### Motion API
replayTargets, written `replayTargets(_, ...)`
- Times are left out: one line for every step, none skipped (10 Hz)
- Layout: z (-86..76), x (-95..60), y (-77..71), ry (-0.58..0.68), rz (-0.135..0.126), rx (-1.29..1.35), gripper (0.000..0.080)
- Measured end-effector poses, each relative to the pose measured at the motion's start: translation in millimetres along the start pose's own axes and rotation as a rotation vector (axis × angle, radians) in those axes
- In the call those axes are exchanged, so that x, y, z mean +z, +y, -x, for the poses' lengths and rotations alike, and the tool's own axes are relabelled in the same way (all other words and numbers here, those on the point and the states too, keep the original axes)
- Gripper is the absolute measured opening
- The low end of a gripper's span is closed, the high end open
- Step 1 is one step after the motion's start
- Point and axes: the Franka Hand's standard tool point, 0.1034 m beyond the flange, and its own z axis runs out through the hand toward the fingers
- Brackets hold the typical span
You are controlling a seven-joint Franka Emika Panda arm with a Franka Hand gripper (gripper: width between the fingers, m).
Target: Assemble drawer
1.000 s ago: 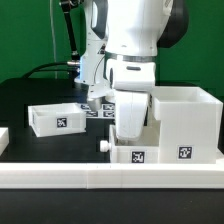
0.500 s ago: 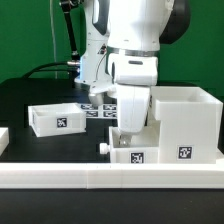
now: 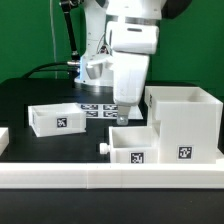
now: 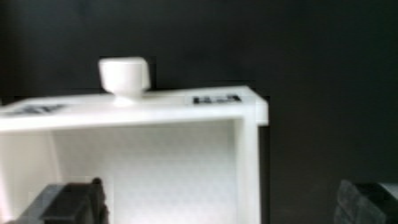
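Wrist view looks into a knobbed tray (image 4: 151,150), its knob (image 4: 125,78) standing out from one wall, with the fingers (image 4: 71,203) spread wide above it, holding nothing. Only the exterior view shows the housing (image 3: 185,125) just beside that tray and a second tray (image 3: 57,118) well apart on the desk (image 3: 25,95).

Backdrop: a flat green wall (image 3: 30,30) across the whole rear, evenly lit.

Surface (image 3: 30,95): matte black, running from the wall toward the camera. The same black fills the upper part of the wrist view.

Front edge: a long low white rail (image 3: 60,178) spans the full width. Below it is more of the matte black surface.

The marker board (image 3: 95,110) lies flat mid-surface, partly hidden.

At the exterior view's left, a black cable (image 3: 45,68) arcs along the rear, near a thin dark upright pole (image 3: 69,30).

Light is soft and diffuse, shadows faint.
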Motion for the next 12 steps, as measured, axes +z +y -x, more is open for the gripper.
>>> replayTargets(14.5,-3.3,4.1,-0.006,0.001,0.011,0.0649)
replayTargets(24.0,-4.0,6.6,-0.007,0.003,0.005,0.0649)
replayTargets(35.0,-4.1,8.3,-0.008,0.005,0.005,0.0649)
replayTargets(38.0,-3.4,7.8,-0.007,0.003,0.012,0.0649)
replayTargets(37.6,-3.0,7.6,-0.007,0.002,0.012,0.0649)
replayTargets(44.0,0.0,7.0,0.000,0.000,-0.014,0.0649)
replayTargets(58.7,15.3,6.3,0.041,0.001,-0.046,0.0649)
replayTargets(65.7,26.6,5.2,0.066,-0.014,-0.033,0.0649)
replayTargets(71.2,32.5,6.6,0.100,-0.018,-0.056,0.0649)
replayTargets(76.8,38.6,7.4,0.129,-0.021,-0.060,0.0649)
replayTargets(79.4,46.7,5.0,0.152,-0.029,-0.079,0.0649)
replayTargets(81.4,53.4,2.0,0.183,-0.042,-0.081,0.0649)
